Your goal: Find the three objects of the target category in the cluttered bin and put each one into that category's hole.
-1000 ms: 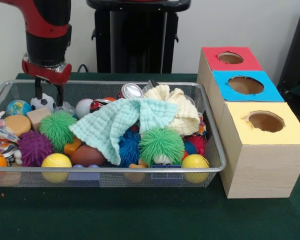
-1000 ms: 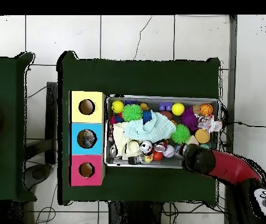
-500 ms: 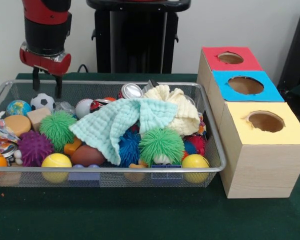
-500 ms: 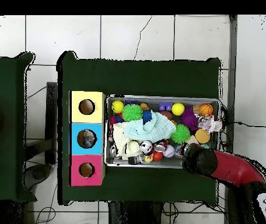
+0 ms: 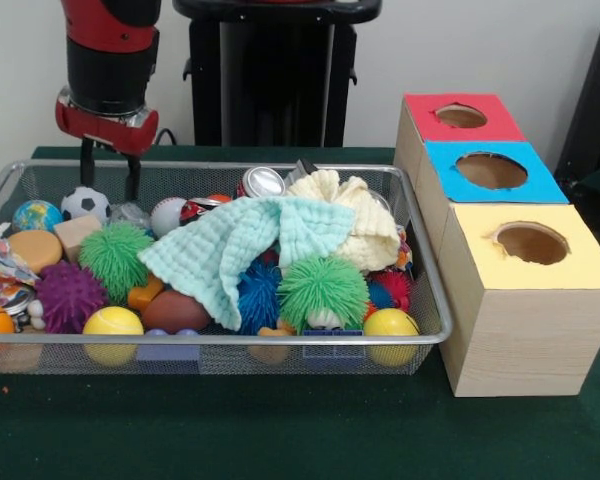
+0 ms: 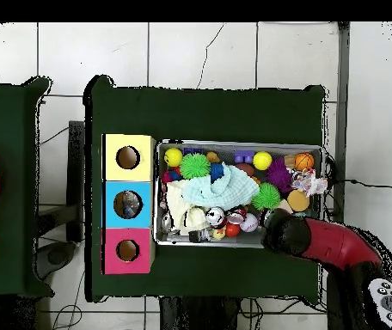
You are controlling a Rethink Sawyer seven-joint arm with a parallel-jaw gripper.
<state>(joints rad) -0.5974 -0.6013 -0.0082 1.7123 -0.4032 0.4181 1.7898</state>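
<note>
Search step: hand hangs empty, fingers apart, over the wire bin's back corner by the soccer ball, likely a target; next move is descend and grasp.

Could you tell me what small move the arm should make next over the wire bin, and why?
Probably lower straight down. The open, empty red and black gripper hangs above the far corner of the wire mesh bin, over the black and white soccer ball and the clear plastic object beside it. Which category is the target cannot be told.
</note>
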